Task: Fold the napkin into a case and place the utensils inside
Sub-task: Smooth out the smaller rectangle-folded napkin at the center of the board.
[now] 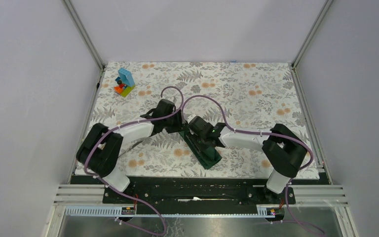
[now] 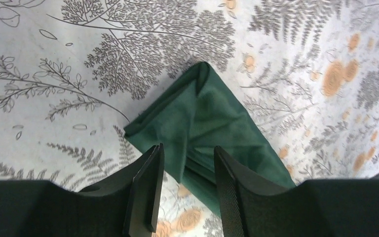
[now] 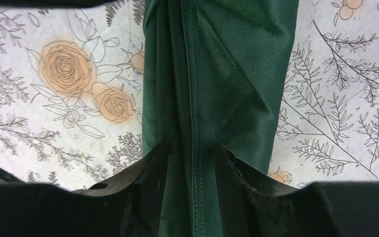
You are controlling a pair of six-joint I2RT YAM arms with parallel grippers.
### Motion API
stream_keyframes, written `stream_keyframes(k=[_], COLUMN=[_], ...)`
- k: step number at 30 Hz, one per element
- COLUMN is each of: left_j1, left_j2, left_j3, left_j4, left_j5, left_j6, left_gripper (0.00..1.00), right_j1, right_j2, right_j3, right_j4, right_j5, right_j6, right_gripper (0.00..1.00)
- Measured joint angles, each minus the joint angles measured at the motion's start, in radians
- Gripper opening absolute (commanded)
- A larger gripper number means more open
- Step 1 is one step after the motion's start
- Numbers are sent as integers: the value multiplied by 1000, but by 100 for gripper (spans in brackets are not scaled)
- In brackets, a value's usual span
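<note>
Between the right gripper's (image 3: 191, 150) parted black fingers runs the dark green soft cloth napkin (image 3: 217, 74), already a narrow oblong strip with its stitched hem lying straight down the gap. The jaws stand at a middling width with nothing clamped; whether the tips touch the fabric I cannot tell. Just ahead of the left gripper (image 2: 187, 153), also moderately parted and holding nothing, lies the strip's pointed end, its layers loose at the edge.

The step in hand looks to be finishing the case. One set of fingers should pin the layers flat while the other lifts only the top layer at the open end. The hem should stay aligned so the cloth does not slide on the grey-and-orange floral table covering (image 3: 54, 123).

The wrist views give fold layers and hem that the top view hides under the arms. Only the top view shows the strip lying diagonally beneath both wrists, and a colourful toy block stack (image 1: 124, 82) well beyond the left gripper. A thin dark utensil is discernible beside the left arm.
</note>
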Motion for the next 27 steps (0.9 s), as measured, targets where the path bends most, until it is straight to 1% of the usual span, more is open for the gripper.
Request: stream_keyframes(k=[2, 4, 6, 8, 9, 12, 13, 16, 18, 22, 27], left_j1=[0, 0, 0, 0, 0, 1, 0, -15, -37, -98, -139], left_j2=[-49, -102, -150, -190, -202, -211, -211, -210, -210, -202, -134], left_j3=[0, 0, -7, -40, -64, -175, -218, -328, -362, -381, -406], left_j4=[-38, -68, -77, -64, -52, 18, 40, 100, 134, 232, 356], left_j5=[0, 0, 6, 30, 48, 116, 137, 174, 180, 174, 162], left_j6=[6, 8, 5, -7, -17, -71, -95, -172, -215, -279, -344], left_gripper=[47, 39, 35, 28, 26, 24, 25, 25, 25, 21, 14], right_j1=[0, 2, 3, 3, 3, 3, 3, 3, 3, 4, 5], right_j2=[13, 18, 18, 18, 18, 18, 18, 18, 19, 19, 5], right_j3=[-3, -10, -19, -30, -35, -42, -43, -49, -50, -52, -51], right_j4=[5, 14, 21, 33, 39, 52, 59, 76, 85, 94, 83], right_j5=[7, 10, 17, 25, 27, 28, 28, 31, 34, 35, 28], right_j6=[2, 3, 3, 5, 6, 7, 7, 7, 10, 17, 34], right_gripper=[48, 46, 39, 37, 37, 36, 34, 23, 14, 1, 0])
